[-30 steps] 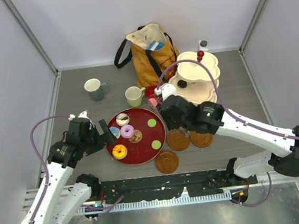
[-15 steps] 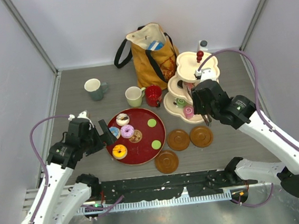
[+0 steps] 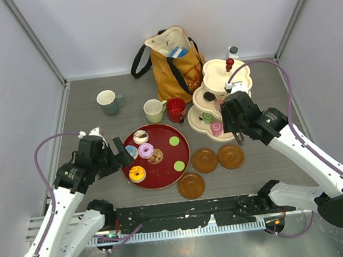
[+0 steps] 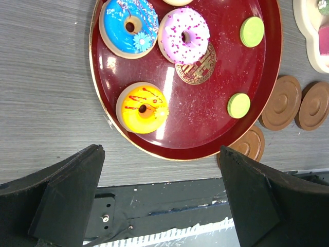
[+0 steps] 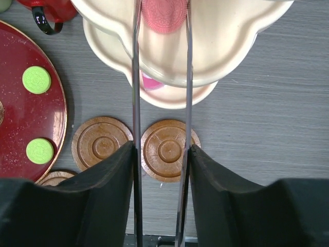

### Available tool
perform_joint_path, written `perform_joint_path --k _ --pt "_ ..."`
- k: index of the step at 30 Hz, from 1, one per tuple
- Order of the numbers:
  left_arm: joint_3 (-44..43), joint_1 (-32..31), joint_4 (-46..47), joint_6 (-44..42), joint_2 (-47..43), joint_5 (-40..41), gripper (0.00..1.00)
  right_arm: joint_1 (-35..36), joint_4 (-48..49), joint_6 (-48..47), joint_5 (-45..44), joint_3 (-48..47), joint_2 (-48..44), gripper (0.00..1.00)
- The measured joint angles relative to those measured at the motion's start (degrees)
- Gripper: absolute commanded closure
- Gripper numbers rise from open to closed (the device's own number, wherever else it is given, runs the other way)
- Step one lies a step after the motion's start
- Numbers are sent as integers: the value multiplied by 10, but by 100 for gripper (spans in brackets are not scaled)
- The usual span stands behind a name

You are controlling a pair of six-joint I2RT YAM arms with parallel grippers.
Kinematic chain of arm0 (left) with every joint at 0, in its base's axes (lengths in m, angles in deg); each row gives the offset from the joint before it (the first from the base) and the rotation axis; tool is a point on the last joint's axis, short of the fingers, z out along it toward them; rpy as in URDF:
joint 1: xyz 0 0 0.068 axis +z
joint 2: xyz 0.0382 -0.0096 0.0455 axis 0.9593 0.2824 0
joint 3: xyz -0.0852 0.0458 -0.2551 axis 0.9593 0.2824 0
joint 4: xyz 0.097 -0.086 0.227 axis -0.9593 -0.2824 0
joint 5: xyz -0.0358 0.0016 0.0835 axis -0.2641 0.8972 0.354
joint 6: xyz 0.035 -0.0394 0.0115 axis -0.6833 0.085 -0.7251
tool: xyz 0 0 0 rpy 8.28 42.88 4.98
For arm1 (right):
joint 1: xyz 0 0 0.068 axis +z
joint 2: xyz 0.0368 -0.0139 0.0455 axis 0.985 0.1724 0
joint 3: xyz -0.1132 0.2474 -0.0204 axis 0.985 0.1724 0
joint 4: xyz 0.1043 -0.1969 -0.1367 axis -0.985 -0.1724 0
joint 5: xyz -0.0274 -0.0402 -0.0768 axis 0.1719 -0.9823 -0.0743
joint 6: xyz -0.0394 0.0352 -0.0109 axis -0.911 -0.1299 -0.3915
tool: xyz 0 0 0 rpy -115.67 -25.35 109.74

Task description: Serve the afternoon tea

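Right of the red tray (image 3: 166, 166), our right tool (image 5: 163, 7) reaches over the cream three-tier stand (image 3: 224, 78), its thin fingers (image 5: 136, 77) drawn in against both sides of a pink macaron (image 5: 164, 15) above one tier. Our left tool (image 4: 162, 200) hangs spread wide and empty over the counter (image 3: 86, 124) at the tray's near-left rim. On the tray lie a yellow donut (image 4: 142, 108), a blue donut (image 4: 128, 27), a purple donut (image 4: 184, 35) and two green macarons (image 4: 238, 105). Three brown saucers (image 3: 204, 160) lie bare just off the tray's right and near-right rim. Just beyond the tray the pale green mug (image 3: 154, 111) and red mug (image 3: 176, 110) stand side by side, the grey-green mug (image 3: 108, 102) well off to its far left, the mustard tote bag (image 3: 171, 64) behind them. A gold emblem (image 4: 198, 69) marks the tray's middle, and we cannot read its signs
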Motion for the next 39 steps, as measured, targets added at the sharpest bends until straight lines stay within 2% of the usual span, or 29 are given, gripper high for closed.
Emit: perform_joint_path --k 7,14,26,29,32,36,39 --pt "0 0 0 0 4 0 0 -1 -1 1 6 3 -6 38" --pt "0 0 0 0 5 0 0 -1 -1 -1 19 3 -31 38" --pt "0 0 0 0 5 0 0 3 26 -50 165 3 -92 41" --pt "0 0 0 0 5 0 0 27 37 -57 196 4 -91 41" --pt "0 0 0 0 5 0 0 85 52 -59 205 5 -84 41" --pt "0 0 0 1 5 0 0 166 64 -53 187 5 -38 41" --pt "0 0 0 1 5 0 0 195 66 -37 163 5 8 41"
